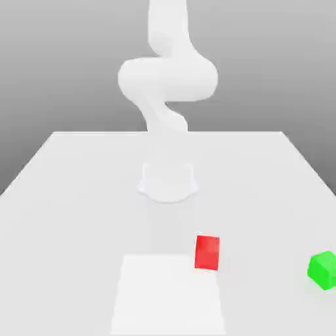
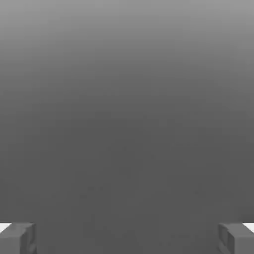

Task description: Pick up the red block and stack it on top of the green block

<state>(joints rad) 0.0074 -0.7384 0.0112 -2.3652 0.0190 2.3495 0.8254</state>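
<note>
A pale grey desk (image 1: 79, 197) carries a small red cube (image 1: 207, 252) near its front edge and a green cube (image 1: 323, 269) toward the front corner on the exterior view's right. The gripper (image 2: 127, 238) is spread wide with nothing between its fingertips (image 2: 20, 237). The reach has not begun; next it must descend over the red cube.

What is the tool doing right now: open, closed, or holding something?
Tool: open, fingers spread wide apart with nothing between them.
</note>
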